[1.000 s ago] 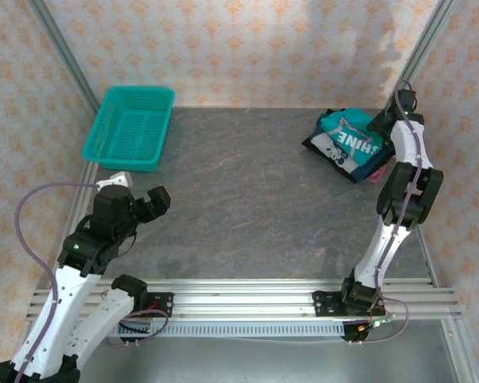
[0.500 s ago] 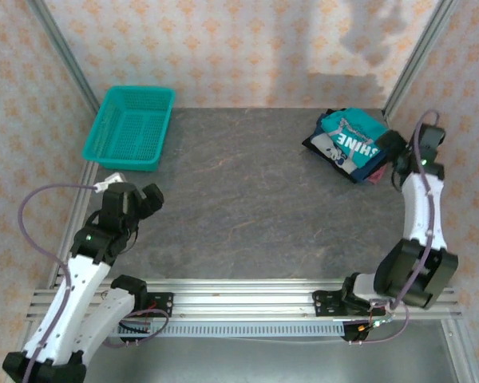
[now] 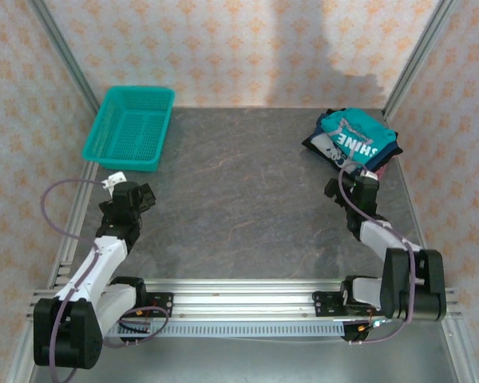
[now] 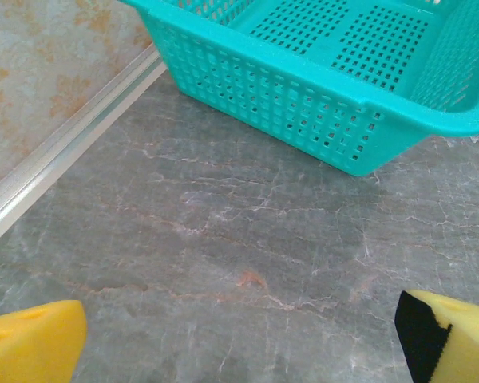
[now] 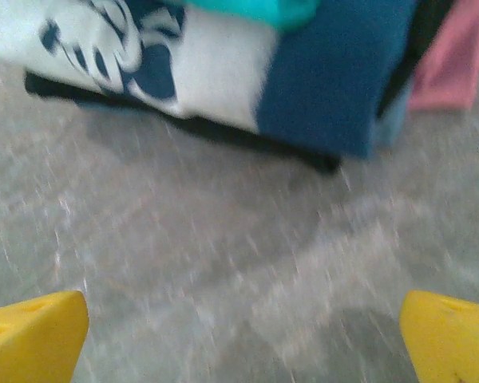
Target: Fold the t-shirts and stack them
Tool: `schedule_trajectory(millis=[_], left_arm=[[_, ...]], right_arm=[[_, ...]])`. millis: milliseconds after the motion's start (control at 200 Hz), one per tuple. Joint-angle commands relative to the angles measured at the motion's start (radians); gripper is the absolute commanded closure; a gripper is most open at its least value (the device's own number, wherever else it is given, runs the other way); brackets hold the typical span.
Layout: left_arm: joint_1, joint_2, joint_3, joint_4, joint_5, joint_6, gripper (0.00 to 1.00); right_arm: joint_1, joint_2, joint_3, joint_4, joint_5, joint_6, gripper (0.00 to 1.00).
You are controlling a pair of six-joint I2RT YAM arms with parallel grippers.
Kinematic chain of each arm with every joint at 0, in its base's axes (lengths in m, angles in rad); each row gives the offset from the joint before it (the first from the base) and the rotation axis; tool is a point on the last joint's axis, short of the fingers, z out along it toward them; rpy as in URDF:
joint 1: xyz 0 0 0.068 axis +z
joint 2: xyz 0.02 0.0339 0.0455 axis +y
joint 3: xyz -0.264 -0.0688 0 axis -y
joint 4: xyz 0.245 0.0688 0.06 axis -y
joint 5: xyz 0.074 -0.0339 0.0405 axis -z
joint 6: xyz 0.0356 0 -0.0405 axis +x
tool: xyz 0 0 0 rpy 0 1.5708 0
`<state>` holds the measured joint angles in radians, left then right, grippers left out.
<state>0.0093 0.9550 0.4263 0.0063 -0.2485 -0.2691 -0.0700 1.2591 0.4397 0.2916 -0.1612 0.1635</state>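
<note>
Several t-shirts (image 3: 355, 142), stacked — one teal basket (image 3: 120, 162)

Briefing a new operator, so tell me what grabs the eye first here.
The teal SHINE shirt lies on the navy shirt at the far right corner of the table. The teal mesh basket sits far left. The right gripper hangs open just before the shirts, the left gripper open near the basket.

Lab cell: wallpapered panels (image 3: 223, 48), aluminium rails (image 3: 247, 289)
</note>
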Motion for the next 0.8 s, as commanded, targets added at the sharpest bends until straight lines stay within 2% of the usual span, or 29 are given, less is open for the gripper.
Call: schedule_trajectory(millis=[0,140,210,365,380,420,455,490,520,585,610,666,796], left_arm=[[0.009,0.059,-0.049,0.336,-0.002,0.072,0.00],[0.008,0.200,-0.101,0.554,0.024,0.116,0.00],[0.008,0.271,-0.108,0.641,0.053,0.126,0.00],[0.004,0.416,-0.063,0.729,0.109,0.185,0.00],[0.003,0.437,-0.061,0.754,0.123,0.192,0.00],[-0.009,0.473,-0.042,0.751,0.164,0.223,0.00],[-0.020,0.527,-0.025,0.768,0.155,0.235,0.00],[-0.034,0.553,-0.031,0.818,0.147,0.255,0.00],[-0.035,0.534,-0.014,0.746,0.149,0.251,0.00],[-0.035,0.543,-0.021,0.788,0.144,0.255,0.00],[-0.035,0.533,-0.009,0.736,0.145,0.251,0.00],[-0.037,0.539,-0.017,0.766,0.143,0.256,0.00],[-0.040,0.542,-0.015,0.765,0.140,0.257,0.00]], right_arm=[[0.014,0.074,0.019,0.216,0.027,-0.077,0.01],[0.027,0.047,-0.137,0.533,0.201,-0.125,0.01],[0.021,0.076,-0.148,0.564,0.172,-0.127,0.01],[0.032,0.321,-0.172,0.879,0.192,-0.132,0.01],[0.038,0.318,-0.163,0.864,0.183,-0.143,0.01],[0.050,0.262,-0.114,0.682,0.196,-0.152,0.01],[0.050,0.253,-0.068,0.564,0.218,-0.141,0.01],[0.060,0.283,-0.071,0.623,0.225,-0.156,0.01],[0.070,0.298,-0.074,0.655,0.243,-0.164,0.01],[0.071,0.267,-0.060,0.571,0.244,-0.162,0.01],[0.070,0.268,-0.067,0.586,0.241,-0.161,0.01],[0.070,0.286,-0.080,0.650,0.231,-0.165,0.01],[0.071,0.280,-0.073,0.626,0.224,-0.167,0.01]])
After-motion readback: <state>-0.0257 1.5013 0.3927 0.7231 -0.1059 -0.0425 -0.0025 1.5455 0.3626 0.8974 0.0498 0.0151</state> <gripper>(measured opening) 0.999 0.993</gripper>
